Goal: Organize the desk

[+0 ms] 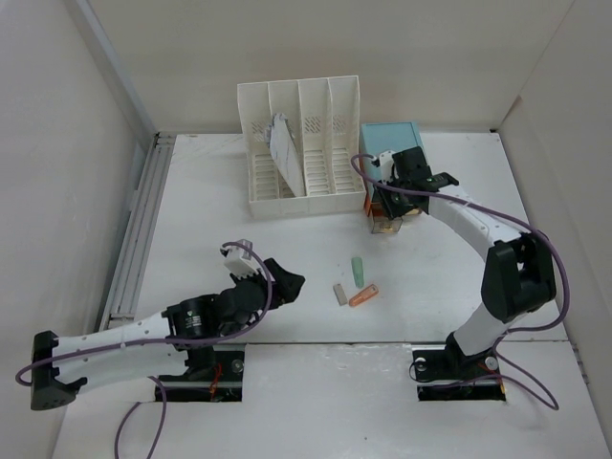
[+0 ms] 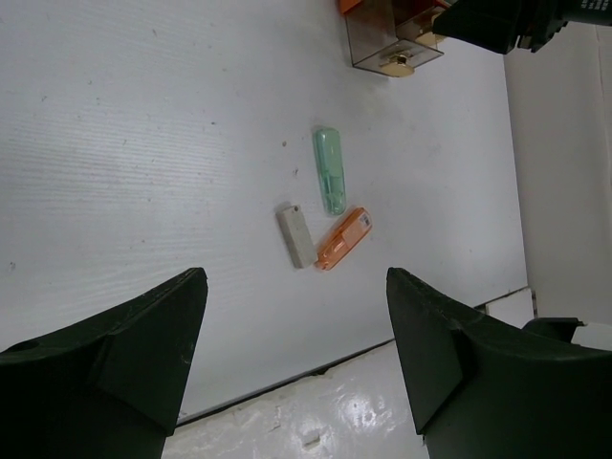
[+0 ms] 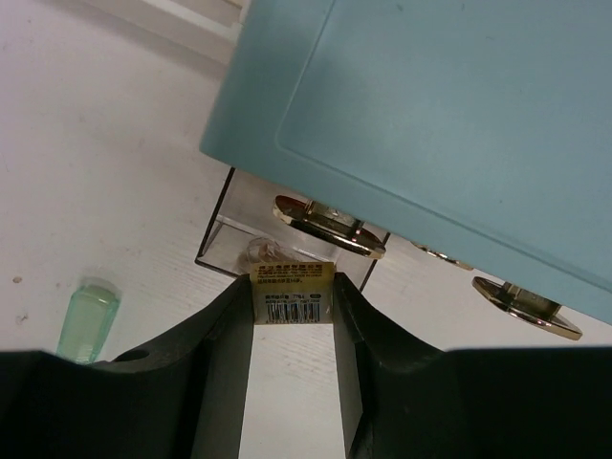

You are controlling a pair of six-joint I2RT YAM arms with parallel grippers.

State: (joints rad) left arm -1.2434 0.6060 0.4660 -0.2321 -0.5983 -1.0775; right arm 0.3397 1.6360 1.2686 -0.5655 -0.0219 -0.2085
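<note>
Your right gripper (image 3: 292, 292) pinches a small yellow barcoded item (image 3: 292, 277) (print too fine to read) at the clear drawer (image 3: 287, 234) of the blue box (image 3: 430, 115). Your left gripper (image 2: 296, 282) hangs wide open, empty, over the white desk (image 1: 210, 210) beneath both arms.

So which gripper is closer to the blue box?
Right. The right gripper, holding a labelled item, is at the blue box's open drawer; the left gripper hovers near the desk's front.
</note>
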